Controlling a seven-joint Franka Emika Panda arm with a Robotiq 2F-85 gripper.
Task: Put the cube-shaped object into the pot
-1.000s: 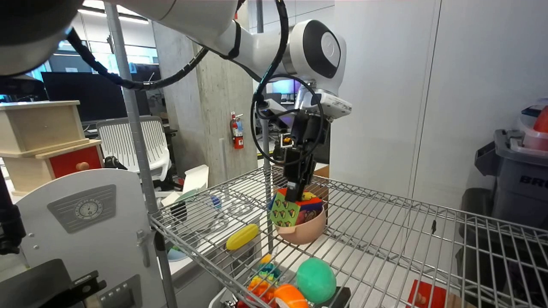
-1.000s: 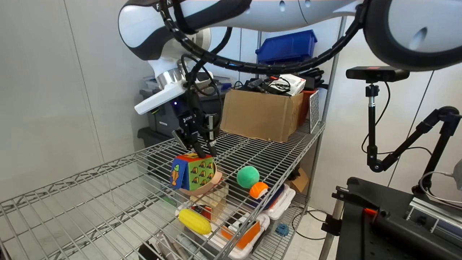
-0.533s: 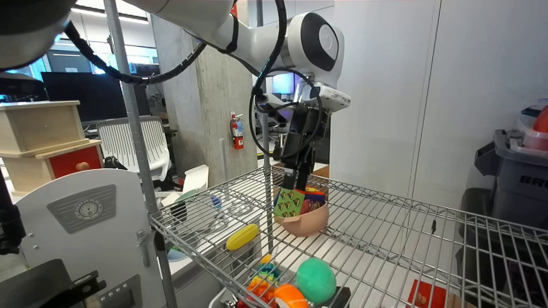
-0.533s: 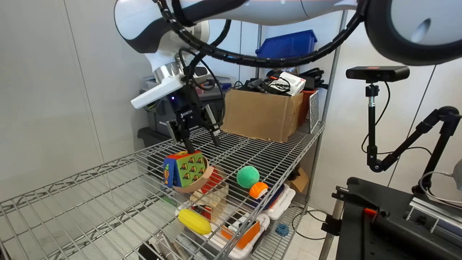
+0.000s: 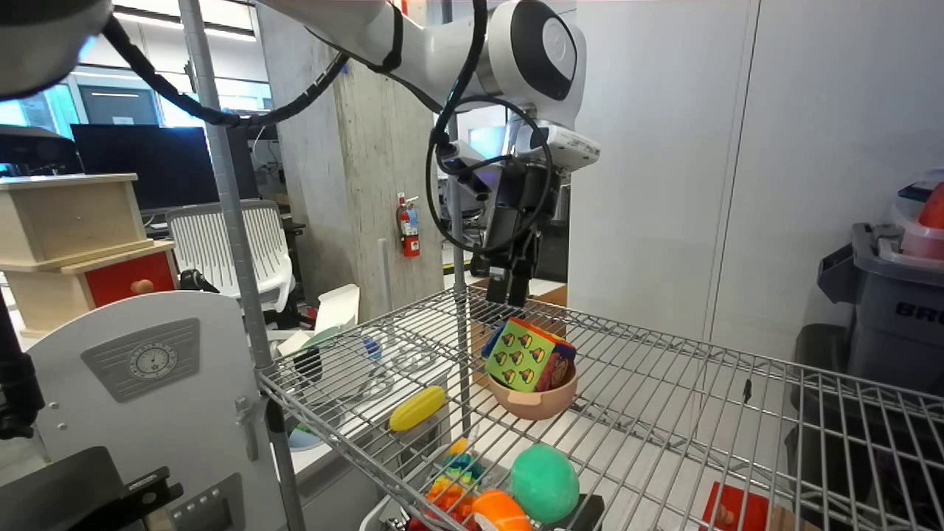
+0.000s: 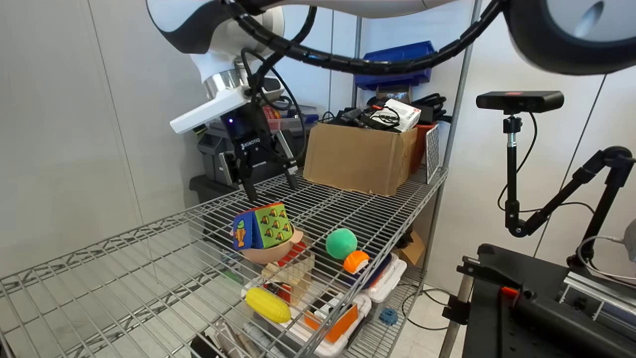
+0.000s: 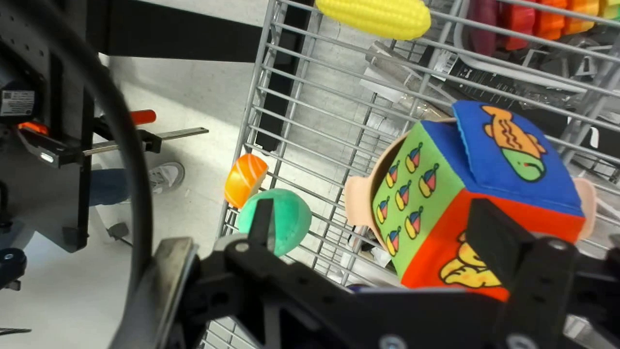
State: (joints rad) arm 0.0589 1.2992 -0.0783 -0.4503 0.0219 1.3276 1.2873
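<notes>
The multicoloured cube-shaped object (image 5: 527,358) sits tilted inside the salmon-pink pot (image 5: 535,405), its upper part standing above the rim. In an exterior view its green boat-patterned side and blue fish flap show on the cube (image 6: 271,226), and the pot (image 6: 263,256) rests on the wire shelf. Above them hangs my gripper (image 6: 272,191), jaws spread wide with nothing between them. In the wrist view one finger of the gripper (image 7: 373,203) overlaps the cube's red face (image 7: 436,261), while the other overlaps the green ball. The pot's inside is mostly hidden by the cube.
A yellow corn (image 6: 268,305), a green ball (image 6: 341,243) and an orange piece (image 6: 356,262) are near the shelf's edge. A cardboard box (image 6: 357,159) stands at the far end. Shelf posts (image 5: 221,184) rise at the corners.
My jaws have spread wider, and the gripper has risen from the cube's top to a visible gap above it. Cube and pot have shifted and settled a little, the cube still in the pot.
</notes>
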